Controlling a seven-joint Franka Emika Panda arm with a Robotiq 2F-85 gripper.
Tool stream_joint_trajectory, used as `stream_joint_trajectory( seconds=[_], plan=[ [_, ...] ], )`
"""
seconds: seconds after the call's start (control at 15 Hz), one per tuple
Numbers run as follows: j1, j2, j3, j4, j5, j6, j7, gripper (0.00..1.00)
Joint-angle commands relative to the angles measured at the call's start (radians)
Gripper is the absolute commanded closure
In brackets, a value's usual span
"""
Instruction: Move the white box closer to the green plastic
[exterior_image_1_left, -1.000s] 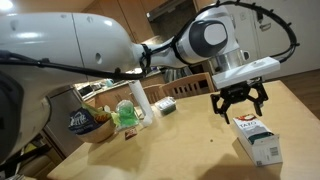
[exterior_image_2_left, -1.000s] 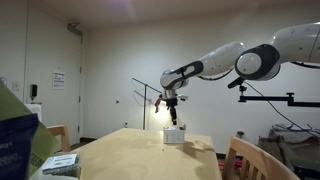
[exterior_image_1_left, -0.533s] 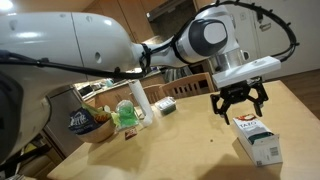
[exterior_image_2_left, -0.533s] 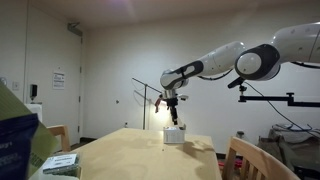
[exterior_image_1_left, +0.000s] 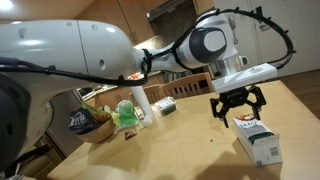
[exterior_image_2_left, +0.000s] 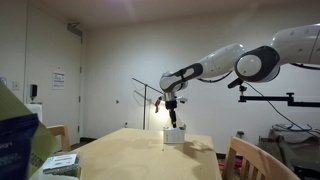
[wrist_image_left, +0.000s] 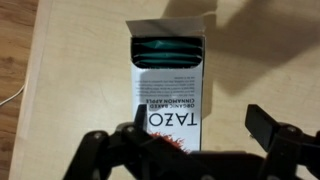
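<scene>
White box (exterior_image_1_left: 258, 140) is lying on the wooden table (exterior_image_1_left: 190, 145) at the lower right of the frame in an exterior view, its printed end facing up and left. The gripper (exterior_image_1_left: 238, 110) is hanging just above the box's far end, jaws spread wide and gripping nothing. The green plastic (exterior_image_1_left: 127, 116) is sitting well apart from the box, at centre left, beside a white cylinder (exterior_image_1_left: 141, 100). The robot arm (exterior_image_1_left: 90, 45) is reaching in from the upper left.

In an exterior view taken from far down the table (exterior_image_2_left: 130, 150), the white box (exterior_image_2_left: 174, 135) is resting near the far edge, at the frame's centre. The gripper (exterior_image_2_left: 172, 112) is pointing down directly over it; at this size, whether it is touching the box cannot be told.

In the wrist view, the white box (wrist_image_left: 170, 90) is filling the centre, lettered "TAZO", with its end flap standing open towards the top of the frame and teal packets (wrist_image_left: 165, 50) showing inside. The gripper (wrist_image_left: 195, 135) is entering from the bottom edge, its dark fingers (wrist_image_left: 265, 128) standing wider apart than the box and holding nothing.
</scene>
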Motion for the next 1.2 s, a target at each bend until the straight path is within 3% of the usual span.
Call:
stream_joint_trajectory(
  seconds=[0.0, 0.6, 1.13],
  plan=[
    [0.008, 0.031, -0.014, 0.029, -0.006, 0.054, 0.063, 0.0],
    [0.006, 0.076, -0.038, 0.042, -0.016, 0.194, 0.175, 0.0],
    [0.015, 0.096, -0.036, 0.04, -0.014, 0.09, 0.139, 0.0]
  ],
)
